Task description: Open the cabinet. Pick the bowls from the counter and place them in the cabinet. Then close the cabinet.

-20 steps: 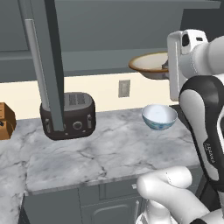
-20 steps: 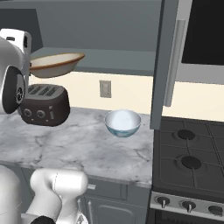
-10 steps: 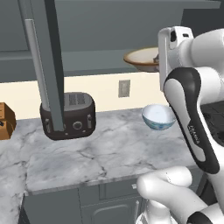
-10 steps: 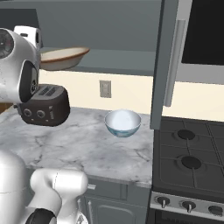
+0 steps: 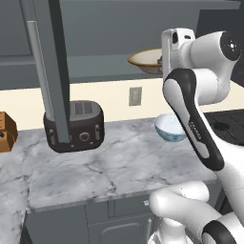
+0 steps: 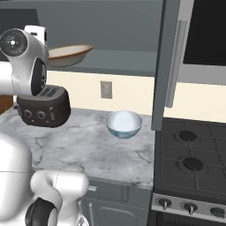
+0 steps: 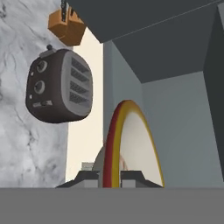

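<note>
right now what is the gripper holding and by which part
The gripper is shut on the cream bowl, pinching its rim, held up at the open cabinet.

Cream bowl (image 5: 145,61) half hidden behind arm; claw (image 7: 111,177) tips seemingly cut off.

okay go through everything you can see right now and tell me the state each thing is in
cabinet: doors open, grey shelf exposed.
cream bowl: gripped by its rim, held tilted at the shelf, not yet released.
gripper: shut on the cream bowl's rim.
white bowl: upright on the counter, untouched.
toaster: upright on the counter.
</note>
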